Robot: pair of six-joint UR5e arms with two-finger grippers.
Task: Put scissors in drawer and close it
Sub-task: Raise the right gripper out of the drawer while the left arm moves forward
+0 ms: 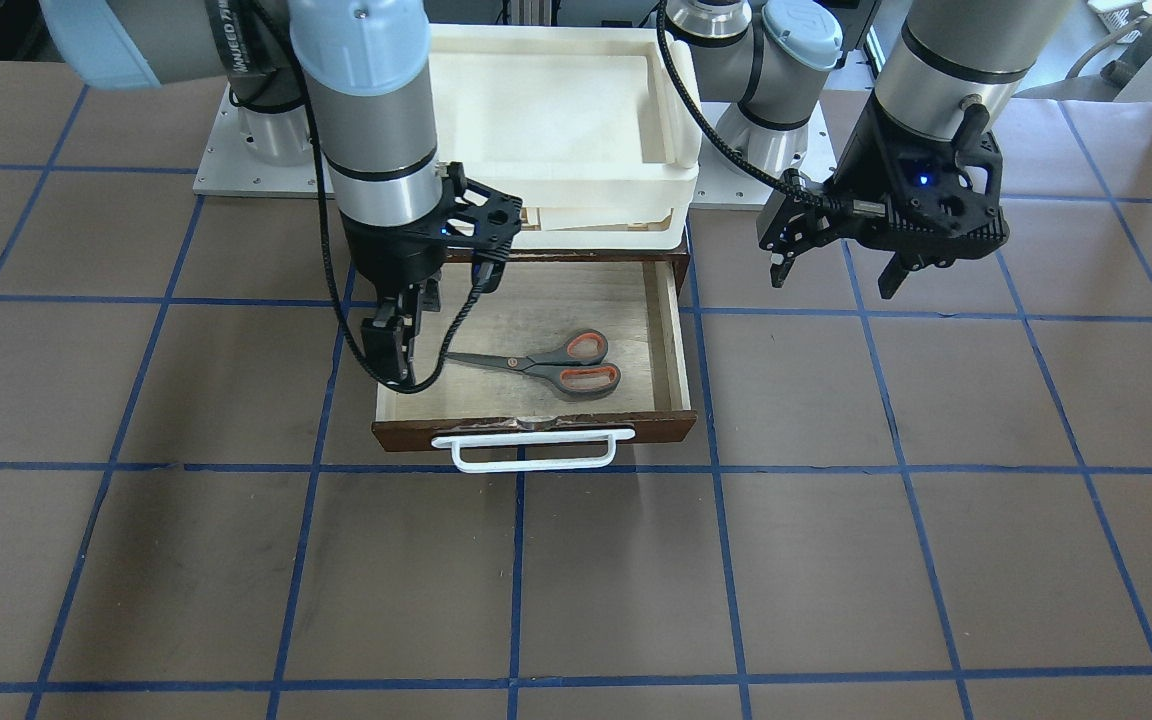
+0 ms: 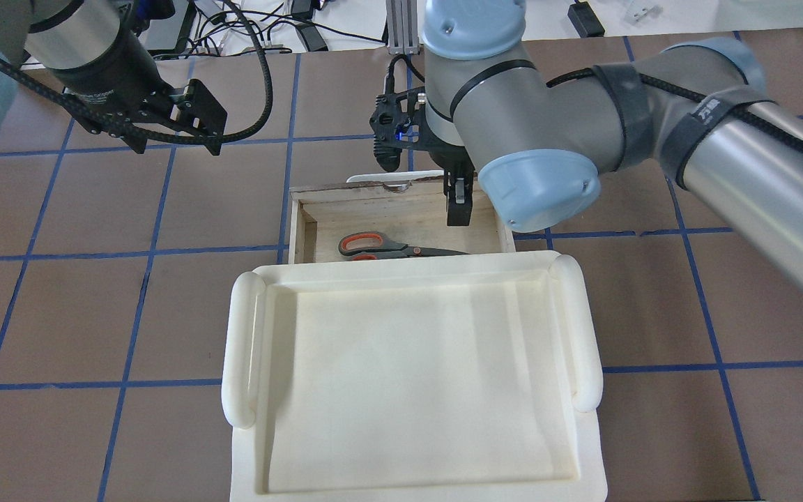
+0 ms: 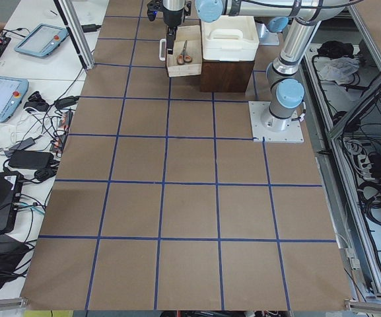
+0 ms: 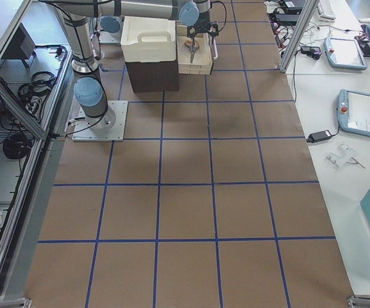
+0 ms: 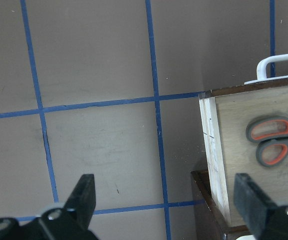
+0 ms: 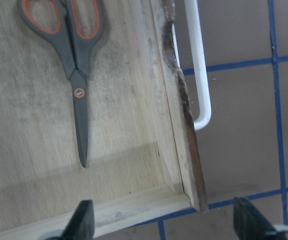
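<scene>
Over bare surface (image 1: 636,580): left jaws apart, empty, kept out of the way. Inside the open drawer (image 1: 674,340): scissors (image 1: 546,365), flat, already placed. Above its right end: right jaws spread, empty, probably before pushing.

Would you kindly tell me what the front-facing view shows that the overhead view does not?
Only front-facing: the whole scissors, blades included, and the drawer's white handle in full. Only overhead: the white tray's whole inside; its rim hides part of the scissors. Both: the open drawer holding the scissors, the right gripper over it, the left gripper aside.
</scene>
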